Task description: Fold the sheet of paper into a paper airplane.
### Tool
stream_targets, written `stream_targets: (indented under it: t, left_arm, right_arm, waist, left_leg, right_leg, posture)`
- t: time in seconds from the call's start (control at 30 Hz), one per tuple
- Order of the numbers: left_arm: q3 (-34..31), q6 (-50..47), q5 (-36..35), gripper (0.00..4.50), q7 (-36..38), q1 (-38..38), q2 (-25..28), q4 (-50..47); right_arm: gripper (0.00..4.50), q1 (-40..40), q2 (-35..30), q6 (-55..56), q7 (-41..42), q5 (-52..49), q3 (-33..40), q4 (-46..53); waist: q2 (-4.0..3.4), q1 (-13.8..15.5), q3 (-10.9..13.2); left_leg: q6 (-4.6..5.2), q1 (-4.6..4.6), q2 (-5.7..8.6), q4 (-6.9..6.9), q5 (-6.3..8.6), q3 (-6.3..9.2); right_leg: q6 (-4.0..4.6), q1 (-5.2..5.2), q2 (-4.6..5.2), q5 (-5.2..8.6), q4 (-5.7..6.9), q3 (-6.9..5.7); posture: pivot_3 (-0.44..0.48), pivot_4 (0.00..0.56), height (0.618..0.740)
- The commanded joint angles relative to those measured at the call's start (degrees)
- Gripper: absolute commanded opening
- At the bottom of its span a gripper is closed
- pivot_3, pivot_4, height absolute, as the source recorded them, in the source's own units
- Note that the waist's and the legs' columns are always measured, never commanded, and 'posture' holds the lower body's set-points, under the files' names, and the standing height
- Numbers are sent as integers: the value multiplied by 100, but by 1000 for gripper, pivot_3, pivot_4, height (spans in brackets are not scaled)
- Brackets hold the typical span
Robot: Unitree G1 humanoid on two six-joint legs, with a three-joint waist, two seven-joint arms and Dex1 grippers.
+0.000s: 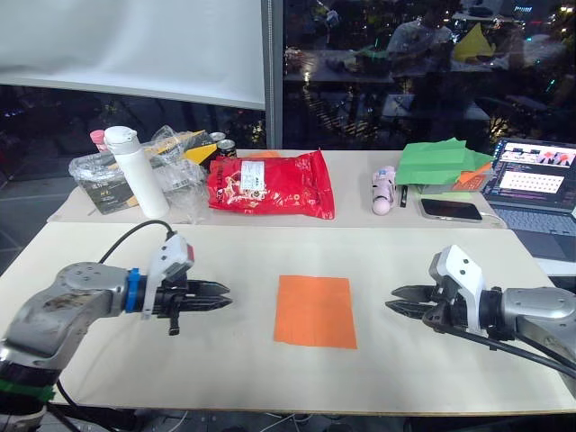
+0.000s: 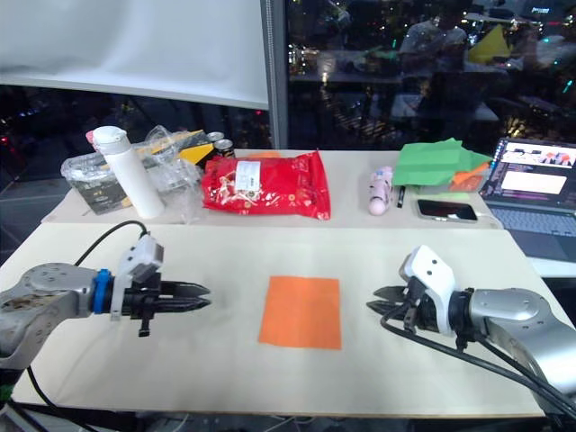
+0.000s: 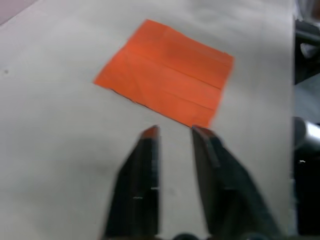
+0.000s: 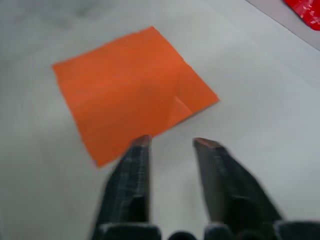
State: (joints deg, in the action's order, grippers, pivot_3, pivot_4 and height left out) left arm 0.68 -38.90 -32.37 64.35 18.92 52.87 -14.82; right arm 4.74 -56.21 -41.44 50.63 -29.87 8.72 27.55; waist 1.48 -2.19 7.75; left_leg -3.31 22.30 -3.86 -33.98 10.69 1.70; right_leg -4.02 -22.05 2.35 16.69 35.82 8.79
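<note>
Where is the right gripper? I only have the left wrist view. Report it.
Observer: The right gripper hovers on the robot's right of the orange paper, open and not touching it.
Operator: Describe the sheet's edge on that side.
Observer: In the right wrist view, the edge on that gripper's side looks unfolded, with just a small crease near it.
Operator: Now tell me what sits beyond the sheet.
Observer: A red snack bag lies further back, apart from the paper.
</note>
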Motion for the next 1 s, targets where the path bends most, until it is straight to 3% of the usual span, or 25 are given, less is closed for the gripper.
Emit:
stream_targets:
  t: [0.03, 0.2, 0.43, 0.67, 0.87, 1.0]
  left_arm:
    - [293, 34, 177, 0, -168, 352, -318, 30]
    - [975, -12, 515, 0, -543, 639, -1080, -1]
    - [1732, 275, 1292, 0, -956, 1167, -2085, 960]
    - [2449, 692, 2149, 0, -1091, 1204, -2483, 1595]
    - [2644, 139, 2409, 0, -1557, 1336, -3230, 2071]
    - [2719, -117, 2535, 0, -1573, 1366, -3288, 1994]
  right_arm:
    - [19, 129, 61, 114, -137, 188, -150, 79]
    - [19, 353, 572, -95, -783, 488, -580, 182]
    - [19, 636, 961, -260, -1448, 1088, -1096, 41]
    - [19, 679, 1066, -409, -1703, 1402, -1304, 40]
    - [19, 667, 706, 196, -1568, 2077, -1602, 14]
    - [19, 864, 658, 556, -1406, 2382, -1902, -310]
  waist:
    - [1, -9, 0]
    - [-2, -36, -4]
    - [-7, -18, -7]
    - [-13, -19, -10]
    - [-36, 18, -26]
    - [-32, 2, -29]
  left_leg:
    - [0, 6, 0, 0, 0, 0]
    - [1, 5, 0, 1, -1, 5]
    - [2, 13, 2, -22, -1, 18]
    - [2, 10, 4, -24, -1, 22]
    - [5, 0, 11, -37, 1, 27]
    - [20, -7, 17, -55, 11, 38]
  right_leg:
    - [-15, 4, -1, -9, 2, 0]
    - [-20, 6, -3, -12, 8, 0]
    - [-24, 12, -12, -14, 15, 1]
    - [-25, 21, -12, -14, 14, 0]
    - [-32, 45, -12, -11, 14, 0]
    - [-40, 75, -12, -5, 1, -1]
  posture:
    - [0, 150, 712]
    - [0, 150, 712]
    - [0, 150, 712]
    - [0, 150, 712]
    - [0, 150, 712]
    - [0, 150, 712]
